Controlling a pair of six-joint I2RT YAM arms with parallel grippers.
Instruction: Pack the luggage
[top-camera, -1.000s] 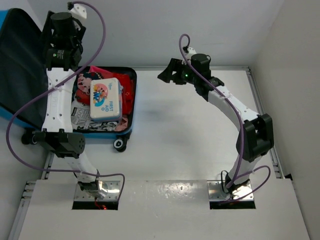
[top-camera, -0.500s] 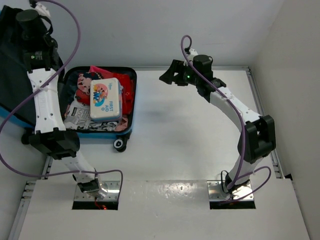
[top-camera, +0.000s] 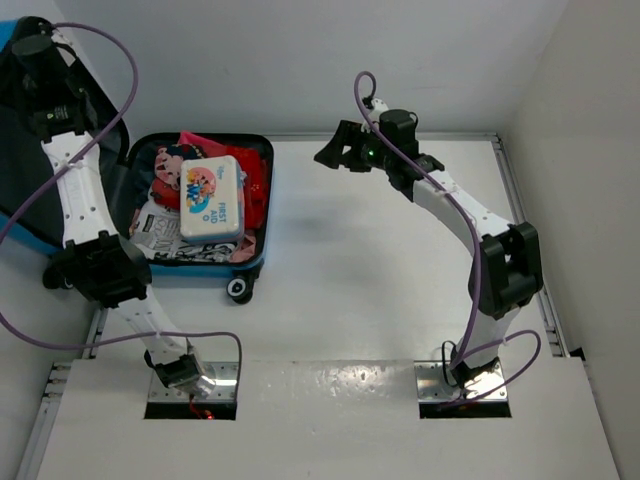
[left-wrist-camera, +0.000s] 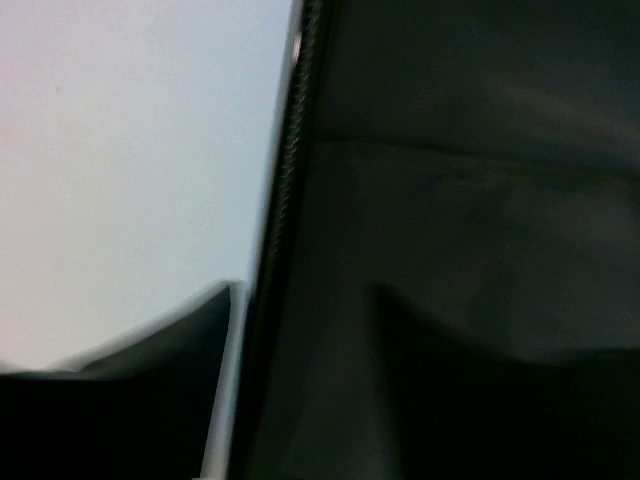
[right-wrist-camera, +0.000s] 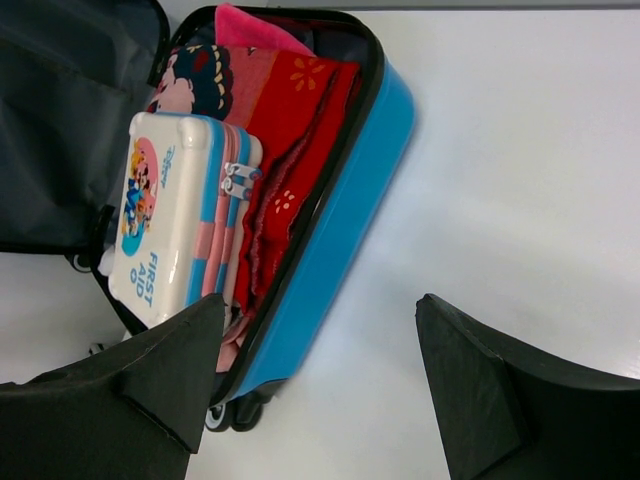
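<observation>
The bright-blue luggage (top-camera: 256, 262) lies open at the table's left, its dark grey lid (top-camera: 25, 190) raised at the far left. It holds a white first-aid box (top-camera: 211, 198) on red and patterned clothes (top-camera: 255, 175). My left gripper (top-camera: 30, 60) is at the lid's top edge. In the left wrist view it (left-wrist-camera: 305, 290) is open, with the lid's zipper rim (left-wrist-camera: 290, 150) between its fingers. My right gripper (top-camera: 328, 152) hangs open and empty above the table right of the luggage. The right wrist view shows the luggage (right-wrist-camera: 350, 200), the box (right-wrist-camera: 165, 225) and that gripper (right-wrist-camera: 320, 305).
The luggage's black wheels (top-camera: 238, 288) point toward the near edge. White walls close the back and right side. A raised rail (top-camera: 520, 200) runs along the table's right edge. The arm bases (top-camera: 190, 375) sit at the near edge.
My left gripper has swung from above the luggage's back left corner further left to the lid's top edge. The right gripper has barely moved.
</observation>
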